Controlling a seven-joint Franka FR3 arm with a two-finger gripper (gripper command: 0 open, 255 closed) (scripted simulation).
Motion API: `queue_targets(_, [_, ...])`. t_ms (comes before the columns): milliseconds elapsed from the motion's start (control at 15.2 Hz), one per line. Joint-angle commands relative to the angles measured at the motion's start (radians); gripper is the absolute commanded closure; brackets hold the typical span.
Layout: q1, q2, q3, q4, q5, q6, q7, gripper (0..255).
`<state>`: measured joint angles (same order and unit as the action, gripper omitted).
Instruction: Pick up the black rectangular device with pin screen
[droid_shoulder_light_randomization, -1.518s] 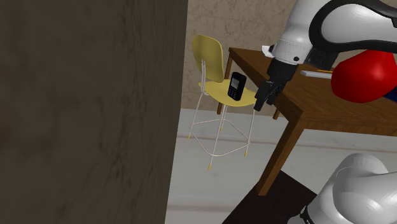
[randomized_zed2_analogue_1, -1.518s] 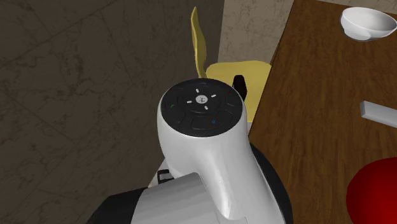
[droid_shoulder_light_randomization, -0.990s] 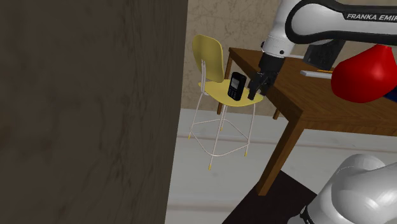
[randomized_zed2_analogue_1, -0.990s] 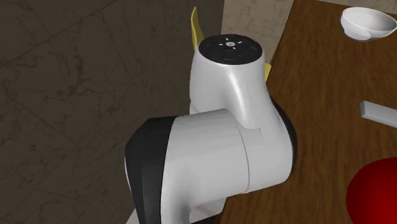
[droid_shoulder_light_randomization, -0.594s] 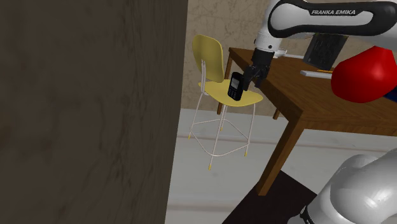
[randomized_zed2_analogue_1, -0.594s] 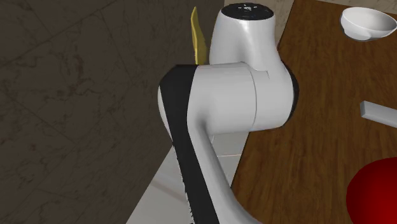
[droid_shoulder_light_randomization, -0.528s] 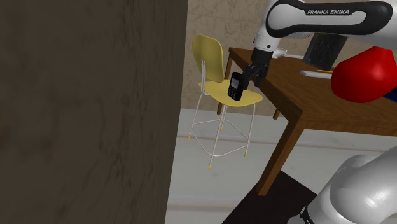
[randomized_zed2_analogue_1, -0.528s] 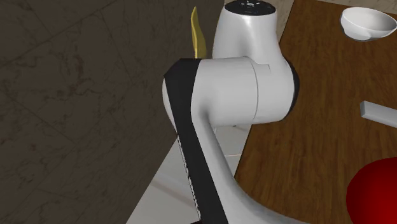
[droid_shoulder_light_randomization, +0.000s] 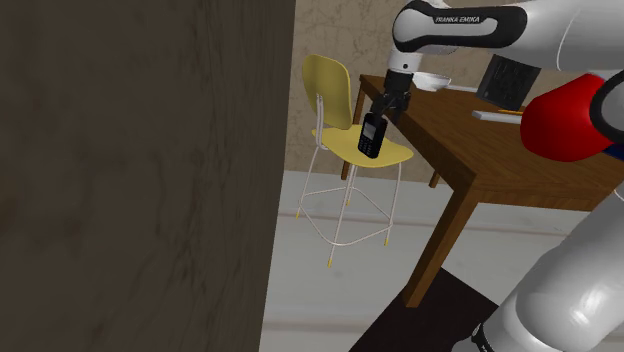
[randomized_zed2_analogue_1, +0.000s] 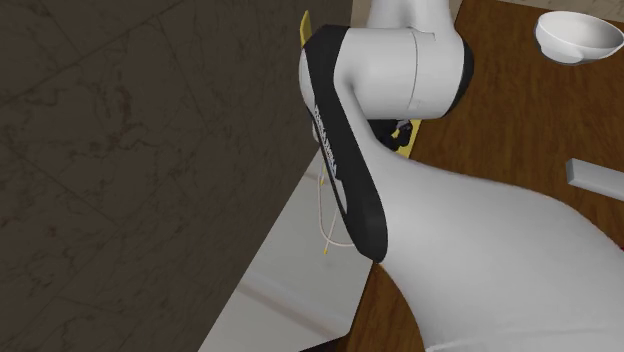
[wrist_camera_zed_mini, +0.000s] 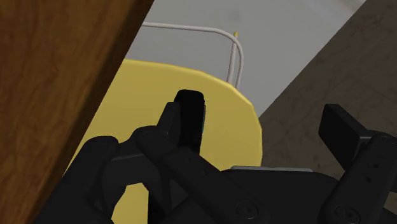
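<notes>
Device (droid_shoulder_light_randomization: 372, 138) stands upright on the yellow chair (droid_shoulder_light_randomization: 333, 88) in the shoulder view, end effector (droid_shoulder_light_randomization: 382, 111) just above. Second exterior: my arm (randomized_zed2_analogue_1: 400, 70) covers the seat. Wrist: fingers (wrist_camera_zed_mini: 340, 130) spread, device close beside one; I fear uneven closing topples it.

A yellow chair (droid_shoulder_light_randomization: 335, 95) on thin pale legs stands right under the claw (droid_shoulder_light_randomization: 382, 108), its seat just beside a brown wooden table (droid_shoulder_light_randomization: 480, 160). On the table past the claw are a white bowl (randomized_zed2_analogue_1: 578, 37), a grey bar (randomized_zed2_analogue_1: 596, 177) and a red rounded lump (droid_shoulder_light_randomization: 565, 118); a dark wall (droid_shoulder_light_randomization: 130, 170) rises on the claw's other side
</notes>
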<state>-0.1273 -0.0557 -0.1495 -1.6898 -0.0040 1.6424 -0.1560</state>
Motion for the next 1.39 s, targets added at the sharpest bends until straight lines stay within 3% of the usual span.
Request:
queue_targets(0, [-0.014, 0.076, -0.017, 0.093, 0.006, -0.024, -0.022, 0])
queue_targets(264, [-0.052, 0.251, -0.045, 0.319, 0.03, -0.088, -0.063, 0])
queue_targets(330, [-0.054, 0.257, -0.045, 0.326, 0.03, -0.091, -0.064, 0])
queue_targets(924, [-0.049, 0.232, -0.042, 0.19, 0.025, 0.022, -0.061, 0])
queue_targets(990, [-0.05, 0.233, -0.042, 0.191, 0.026, 0.021, -0.061, 255])
queue_targets(1320, [-0.05, 0.23, -0.042, 0.186, 0.025, 0.023, -0.061, 255])
